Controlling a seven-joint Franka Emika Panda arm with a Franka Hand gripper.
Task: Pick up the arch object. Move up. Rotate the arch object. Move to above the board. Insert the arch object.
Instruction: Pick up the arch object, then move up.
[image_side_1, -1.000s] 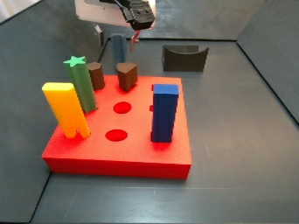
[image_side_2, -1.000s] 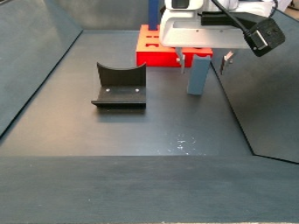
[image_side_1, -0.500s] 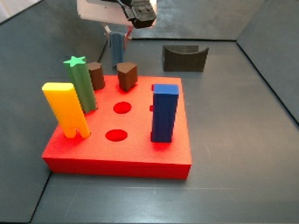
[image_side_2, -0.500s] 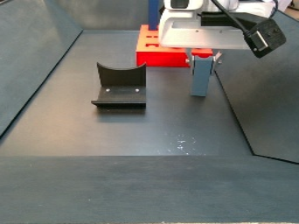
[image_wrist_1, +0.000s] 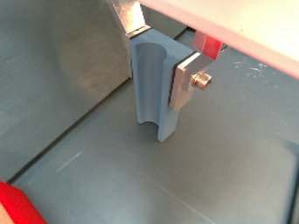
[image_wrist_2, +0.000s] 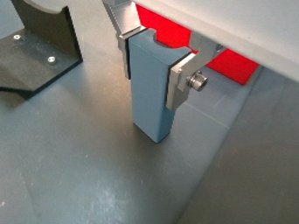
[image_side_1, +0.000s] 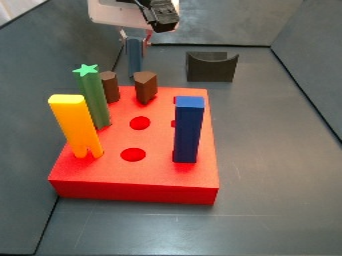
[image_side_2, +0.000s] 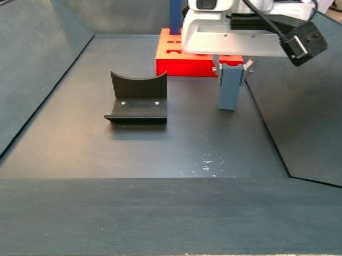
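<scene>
Gripper clamped on the arch object, jaws closed flat against its two sides near the top. Held upright just beyond the board, beside the fixture, bottom end close to the floor.

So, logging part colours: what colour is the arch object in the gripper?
Pale steel-blue arch object, clearest in a wrist view, between the gripper plates.

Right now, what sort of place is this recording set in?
Probably a walled test cell: a red peg board, a fixture, and the gripper with fingers clamping the arch object on the floor.
</scene>
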